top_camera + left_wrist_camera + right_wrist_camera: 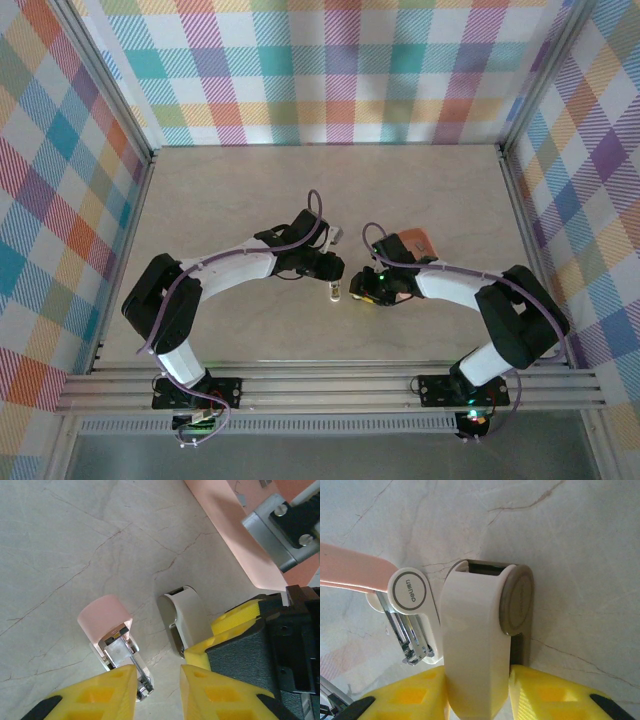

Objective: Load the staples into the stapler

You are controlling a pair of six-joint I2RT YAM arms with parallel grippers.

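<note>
While pinching the grey-white oblong piece in the right pincer, keep clear of the pink stapler just beside it, standing open on the bench below the left pincer fingers; not clamped; could topple at a nudge; spot likely staples on the salmon tray, not yet loaded; could jam if fed crooked.

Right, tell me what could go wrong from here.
The stapler has its bare metal rail below the left gripper; a move down could bend or knock it.
The right gripper pinches the whitish piece close beside the stapler; they may collide.
The staples in the tray are tiny, easy to fumble.
</note>
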